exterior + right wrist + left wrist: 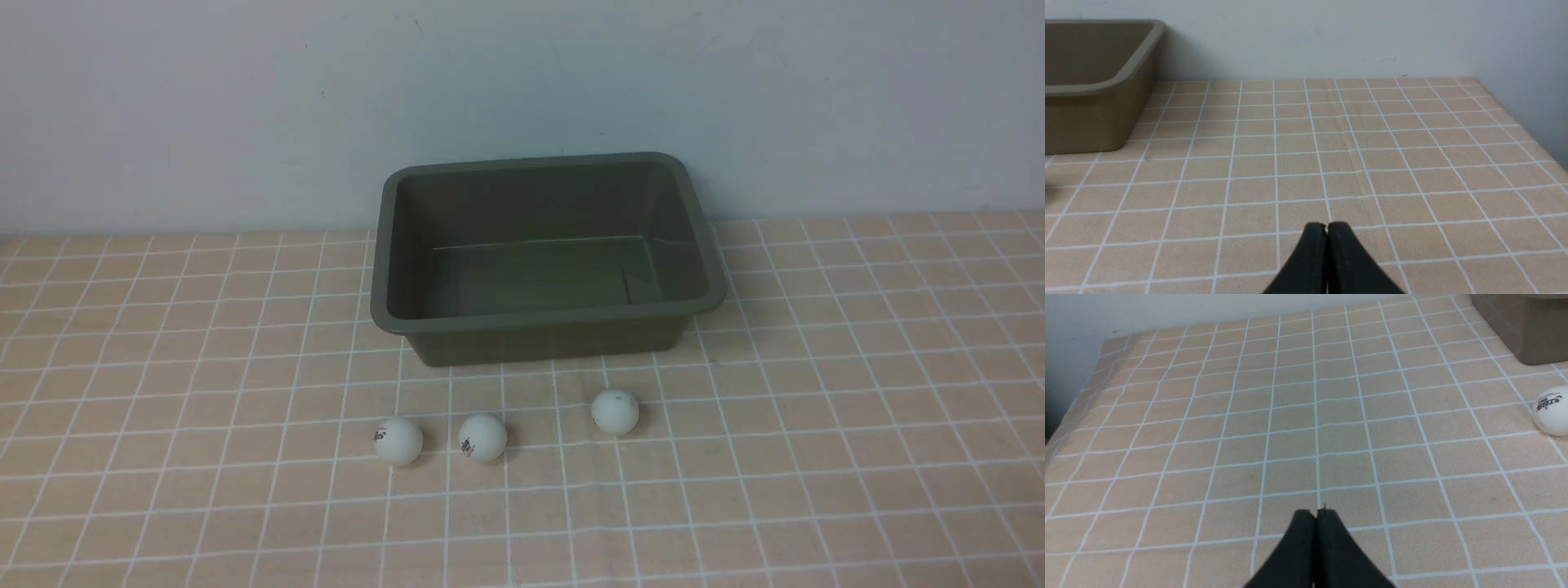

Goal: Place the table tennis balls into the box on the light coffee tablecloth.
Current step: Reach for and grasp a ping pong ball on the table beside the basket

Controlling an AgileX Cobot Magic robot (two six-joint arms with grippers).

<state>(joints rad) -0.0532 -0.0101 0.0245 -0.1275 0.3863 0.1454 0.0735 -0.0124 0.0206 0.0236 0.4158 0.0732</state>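
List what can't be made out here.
- Balls: logos too small to read, front view.
- Box: near wall hides the floor just behind it, front view; wrist views' edges crop it.
- Left hand, right hand: only shut tips show, cropped by wrist views' bottom edges.

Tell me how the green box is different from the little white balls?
The box is olive-green; the table tennis balls are white with small dark logos. The box is rectangular with rounded corners; the balls are round. The box is far bigger than any ball. The box stands empty; the balls lie in front of it, none inside. Both rest on the light coffee tablecloth.
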